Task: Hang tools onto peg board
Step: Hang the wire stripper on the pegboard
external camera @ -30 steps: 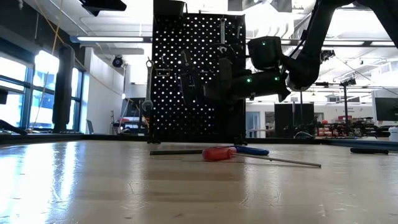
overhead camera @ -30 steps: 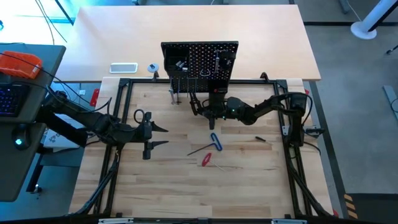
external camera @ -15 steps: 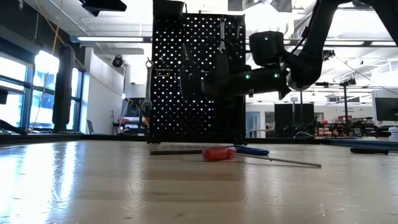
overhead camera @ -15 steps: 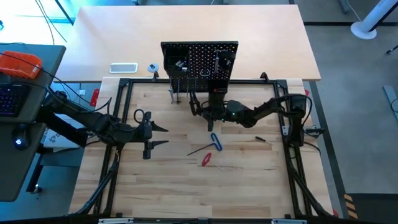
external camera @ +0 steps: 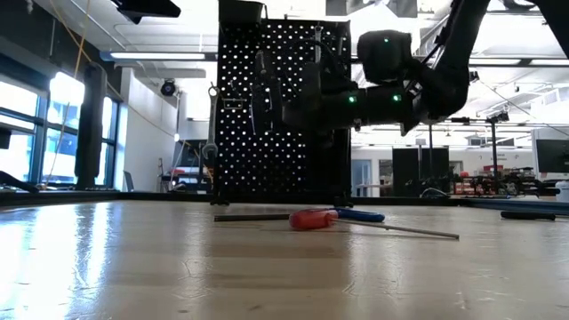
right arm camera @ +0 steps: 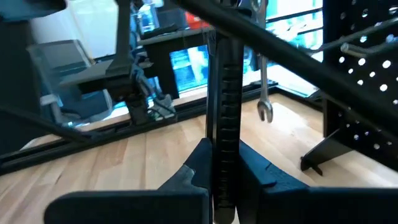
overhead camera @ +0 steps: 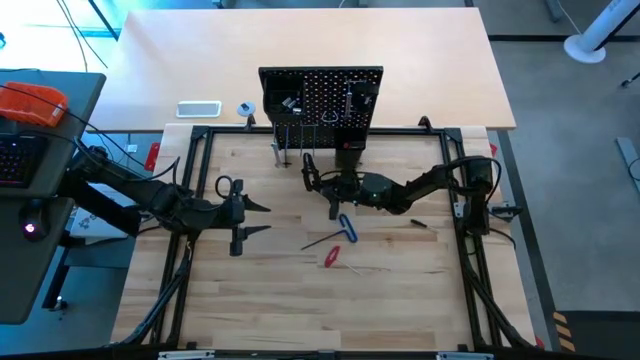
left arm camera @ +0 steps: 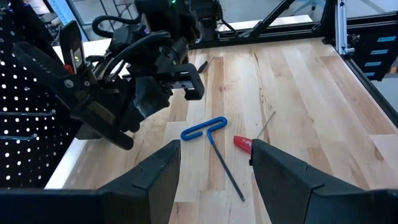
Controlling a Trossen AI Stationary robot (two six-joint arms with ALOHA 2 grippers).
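The black peg board (overhead camera: 320, 98) stands upright at the table's far edge, with silver wrenches (right arm camera: 262, 87) hanging from its hooks. Just in front of it my right gripper (overhead camera: 320, 182) is shut on a black C-clamp (overhead camera: 308, 165), held above the table (external camera: 262, 84). A blue-handled T hex key (overhead camera: 345, 228) and a red-handled screwdriver (overhead camera: 330, 256) lie flat on the wood in the middle; both also show in the left wrist view, the hex key (left arm camera: 205, 127) beside the screwdriver (left arm camera: 244, 143). My left gripper (overhead camera: 252, 218) waits open at the left, touching nothing. My right gripper pinches the clamp's ribbed black bar (right arm camera: 224, 134) between its two fingers. The fingers lie level, coming from the table's right, and cross the bar. The bar stands upright in the hold, and the clamp is lifted clear of the table.
A slim pen-like tool (overhead camera: 420, 224) lies on the wood to the right. A black frame (overhead camera: 200, 140) runs round the table's edges. Small black bins (overhead camera: 285, 105) sit on the peg board's left part.
My right gripper has moved slightly toward the near edge, carrying the clamp along in front of the peg board. The clamp stays clear of the table.
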